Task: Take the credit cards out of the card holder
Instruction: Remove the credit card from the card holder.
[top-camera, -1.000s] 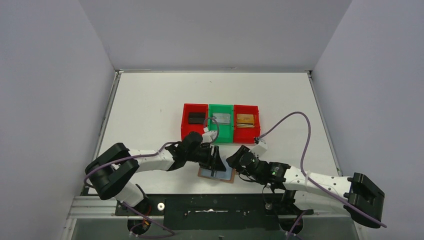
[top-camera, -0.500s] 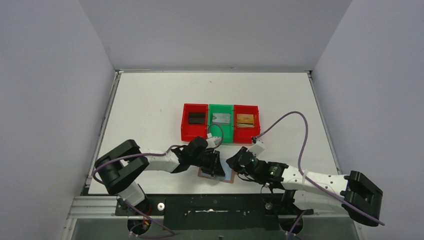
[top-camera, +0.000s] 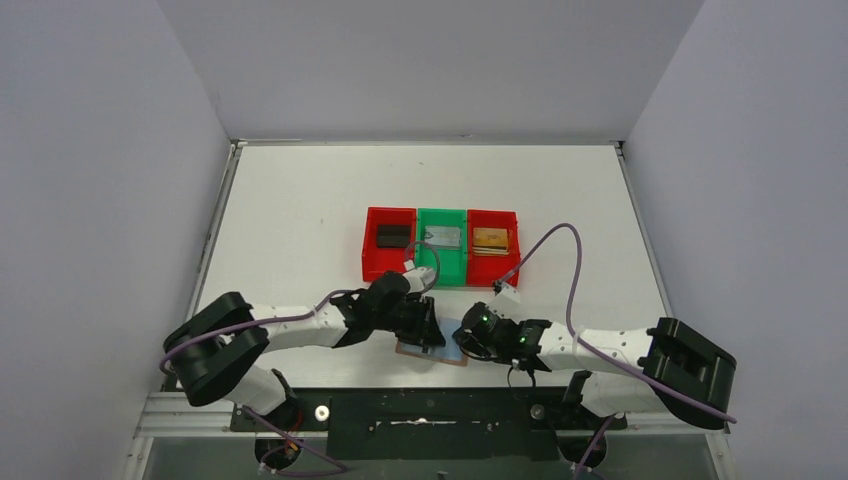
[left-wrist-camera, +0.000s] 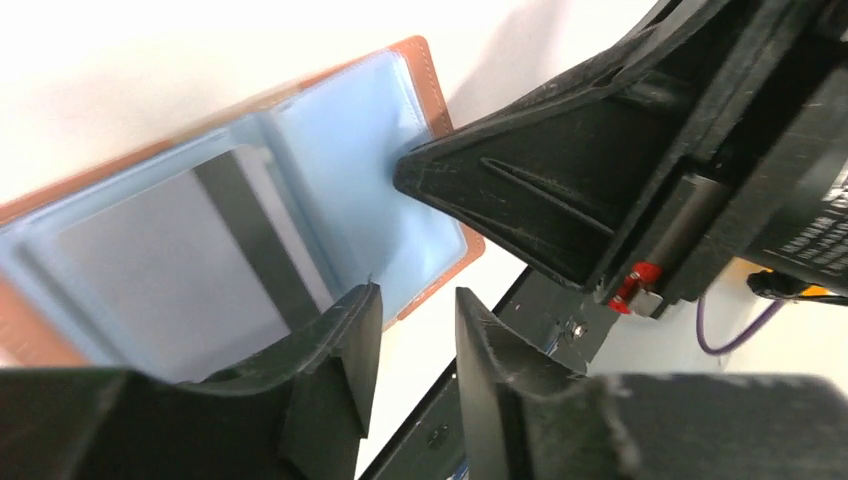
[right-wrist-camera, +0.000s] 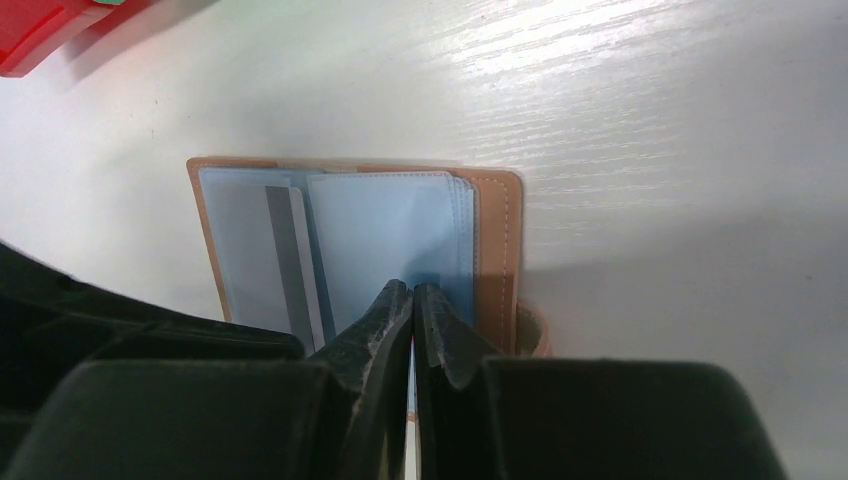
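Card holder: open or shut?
Open. The card holder lies spread flat on the table, blue lining up, a striped card showing in one pocket.

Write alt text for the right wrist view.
The right tool, shut, has its tips on the light blue inner sleeve of the open tan card holder lying on the white table. A card with a grey stripe shows in the holder's left pocket.

The holder (top-camera: 440, 355) lies open near the table's (top-camera: 300, 220) front edge, at 6 o'clock from the green bin (top-camera: 450, 270). The left gripper (top-camera: 430, 322) is over its 10 o'clock corner and the right gripper (top-camera: 462, 340) over its 3 o'clock edge (both sets of jaws are too small to read). The red bins (top-camera: 388, 268) flank the green one, with at least one card (top-camera: 444, 237) in each.
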